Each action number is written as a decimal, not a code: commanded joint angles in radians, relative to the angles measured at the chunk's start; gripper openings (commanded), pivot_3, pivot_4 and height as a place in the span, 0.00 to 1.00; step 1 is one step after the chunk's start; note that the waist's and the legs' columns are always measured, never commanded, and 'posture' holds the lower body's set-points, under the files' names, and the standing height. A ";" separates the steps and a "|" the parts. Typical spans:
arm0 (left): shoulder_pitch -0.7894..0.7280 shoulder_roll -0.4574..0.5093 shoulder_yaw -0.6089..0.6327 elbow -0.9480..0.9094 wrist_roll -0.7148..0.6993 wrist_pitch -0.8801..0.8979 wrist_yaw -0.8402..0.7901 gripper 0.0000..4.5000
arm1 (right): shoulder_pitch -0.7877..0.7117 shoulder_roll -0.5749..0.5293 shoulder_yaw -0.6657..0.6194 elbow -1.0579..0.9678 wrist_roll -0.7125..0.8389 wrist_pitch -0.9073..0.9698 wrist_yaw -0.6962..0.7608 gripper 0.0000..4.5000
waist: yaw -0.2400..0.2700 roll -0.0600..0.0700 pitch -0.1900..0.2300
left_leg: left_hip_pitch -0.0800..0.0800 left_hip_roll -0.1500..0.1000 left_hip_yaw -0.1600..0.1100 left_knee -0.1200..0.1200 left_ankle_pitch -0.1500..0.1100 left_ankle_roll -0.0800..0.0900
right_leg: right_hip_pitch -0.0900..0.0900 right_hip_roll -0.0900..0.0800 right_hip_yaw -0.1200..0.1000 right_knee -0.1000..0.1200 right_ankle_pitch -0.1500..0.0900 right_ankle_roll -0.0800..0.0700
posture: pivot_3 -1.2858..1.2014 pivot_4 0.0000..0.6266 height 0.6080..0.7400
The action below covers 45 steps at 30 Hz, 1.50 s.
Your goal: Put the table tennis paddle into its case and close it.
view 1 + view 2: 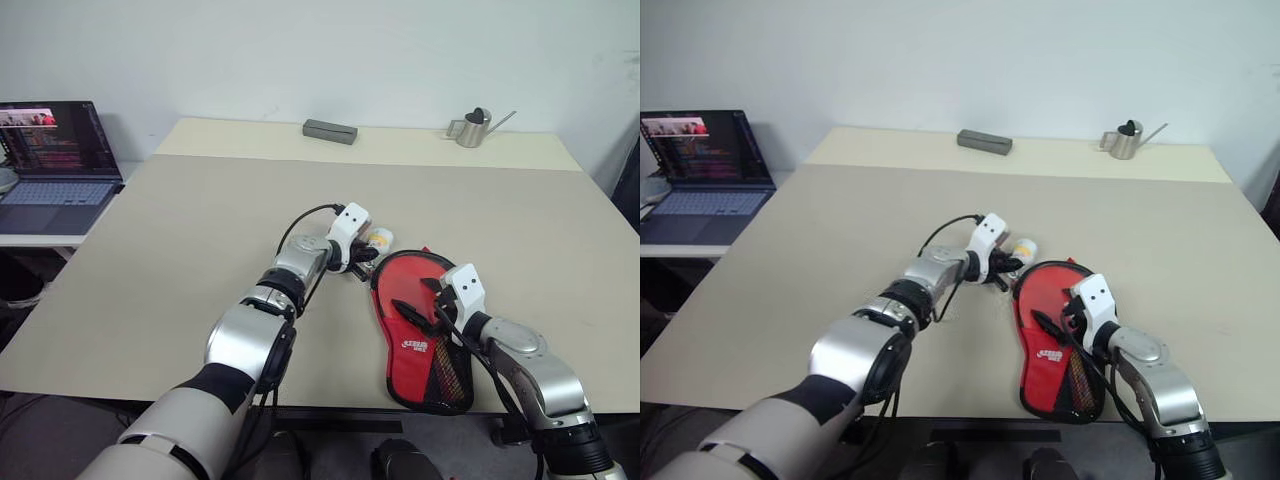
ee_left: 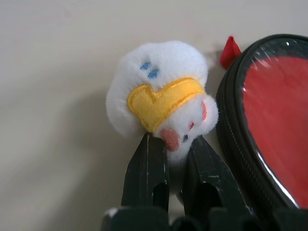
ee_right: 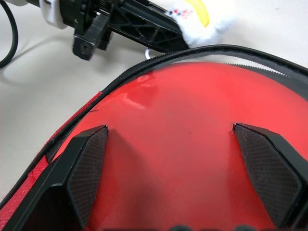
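Paddle-shaped soft black and red case [image 1: 415,330] lies near the front edge of the beige desk [image 1: 200,230], the red rubber-faced table tennis paddle [image 3: 183,144] already inside but the zipper edge still gaping. Left tool [image 2: 175,161] is clenched on the white plush ball charm [image 2: 161,96]; right tool [image 3: 178,168] hangs released over the red face. Zipping shut remains, I judge.

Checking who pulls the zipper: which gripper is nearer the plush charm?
Left. The left gripper is pinching the plush charm beside the case; the right gripper sits open over the case, apart from it.
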<state>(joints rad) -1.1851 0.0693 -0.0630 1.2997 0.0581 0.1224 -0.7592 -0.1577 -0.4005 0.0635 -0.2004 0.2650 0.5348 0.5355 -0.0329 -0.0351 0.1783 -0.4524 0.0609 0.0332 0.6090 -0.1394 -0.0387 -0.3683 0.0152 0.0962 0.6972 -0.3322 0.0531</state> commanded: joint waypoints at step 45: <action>-0.100 -0.111 -0.009 0.053 0.122 -0.130 0.332 0.02 | 0.072 -0.118 0.090 0.015 0.001 0.247 0.107 1.00 | 0.000 -0.019 -0.029 | 0.018 0.000 0.001 -0.016 -0.004 -0.005 | 0.016 -0.003 0.000 -0.018 -0.002 -0.003 | 0.52 0.24 1.00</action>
<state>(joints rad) -1.2329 -0.0331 -0.0726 1.3709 0.1681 0.0266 -0.4430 -0.1655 -0.5045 0.0953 -0.2458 0.2697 0.6719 0.6373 -0.0328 -0.0541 0.1497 -0.4344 0.0610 0.0342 0.5927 -0.1432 -0.0435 -0.3518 0.0125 0.0958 0.6788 -0.3343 0.0502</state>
